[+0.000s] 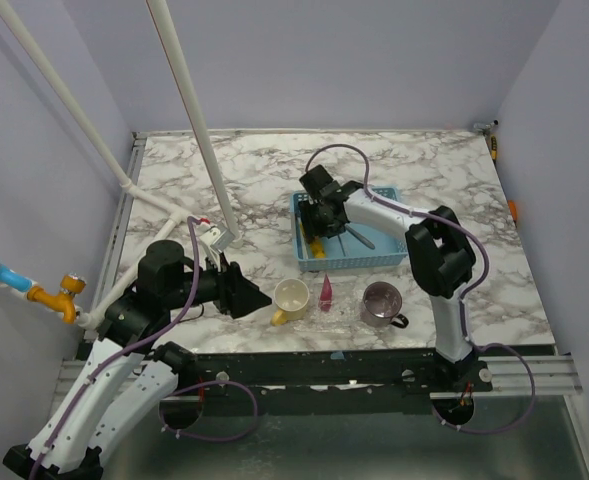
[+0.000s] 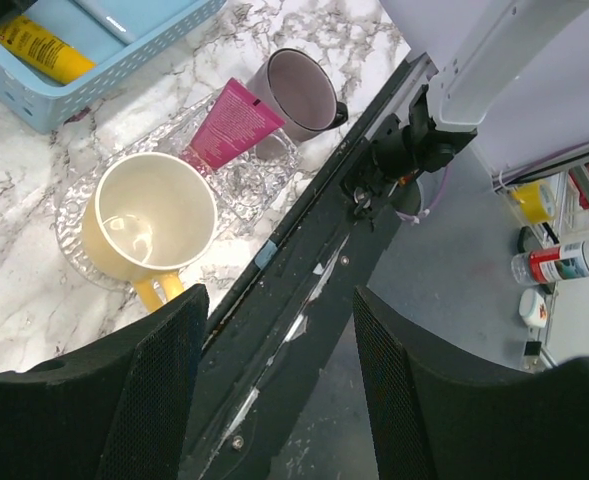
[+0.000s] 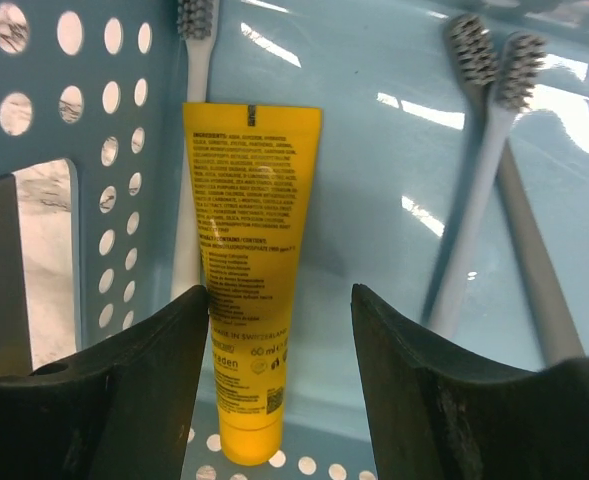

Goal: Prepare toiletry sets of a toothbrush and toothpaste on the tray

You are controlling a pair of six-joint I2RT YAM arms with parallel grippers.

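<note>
Right hand (image 3: 279, 350), fingers apart, over the yellow tube (image 3: 249, 270) in the basket (image 3: 94, 130).
Its wrist view shows three brushes (image 3: 474, 230) beside that tube; the left wrist view shows the pink tube (image 2: 232, 124) outside the basket on a clear tray (image 2: 69, 215). Left hand (image 2: 274, 370) spread, empty.

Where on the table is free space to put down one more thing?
The marble table is bare behind the blue basket and along the right edge. The near edge is crowded: yellow mug, pink tube, purple mug.
</note>
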